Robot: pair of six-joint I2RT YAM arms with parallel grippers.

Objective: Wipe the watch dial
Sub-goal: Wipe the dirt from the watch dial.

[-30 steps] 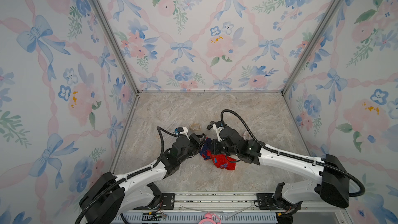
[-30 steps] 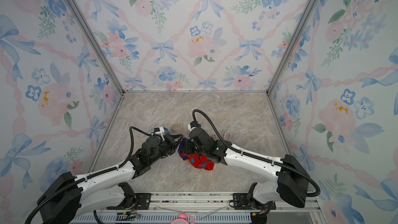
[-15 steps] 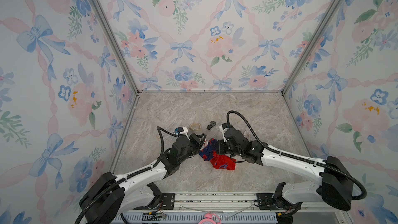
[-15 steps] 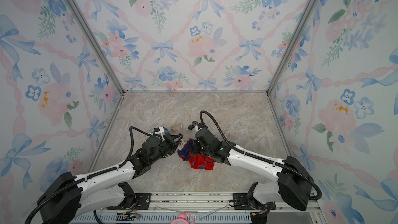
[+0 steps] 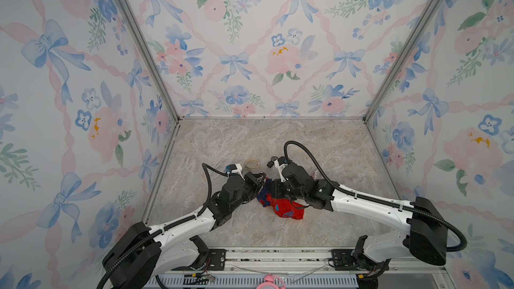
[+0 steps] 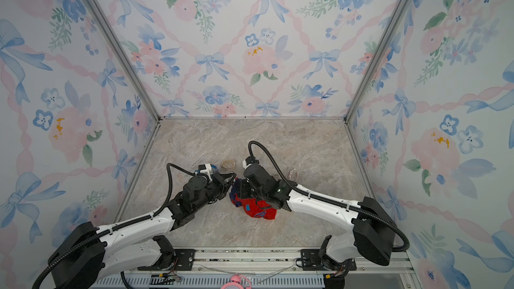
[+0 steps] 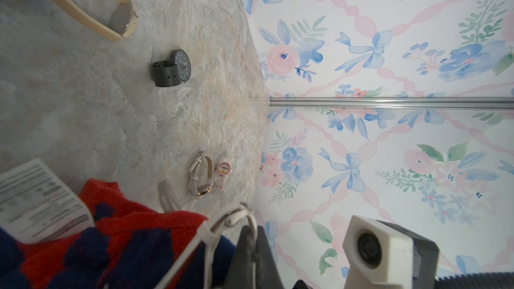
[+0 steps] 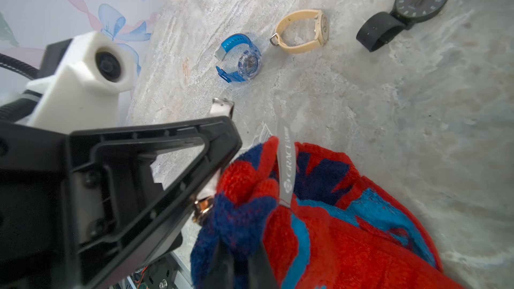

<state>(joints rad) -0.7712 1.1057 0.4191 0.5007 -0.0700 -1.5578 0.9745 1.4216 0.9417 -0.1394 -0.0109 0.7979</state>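
My left gripper (image 7: 251, 236) is shut on the pale strap of a watch (image 7: 234, 214), and its rose-gold case (image 8: 202, 207) shows in the right wrist view. A red and blue terry cloth (image 8: 333, 218) is bunched in my right gripper (image 8: 238, 251), which is shut on it. The bunched blue end of the cloth presses against the watch case, so the dial itself is hidden. In both top views the two grippers meet nose to nose at mid-table, the left gripper (image 5: 257, 180) touching the cloth (image 5: 283, 209) that trails under my right gripper (image 5: 274, 187).
Other watches lie on the marble table: a black one (image 8: 417, 1), a beige one (image 8: 306, 31), a clear blue one (image 8: 242, 59), a small pink and white one (image 7: 224, 169) and a pale-strapped one (image 7: 200, 176). Patterned walls enclose three sides.
My right gripper drew the cloth a little to the right, away from the watch, then came back against it. The left arm has held still.
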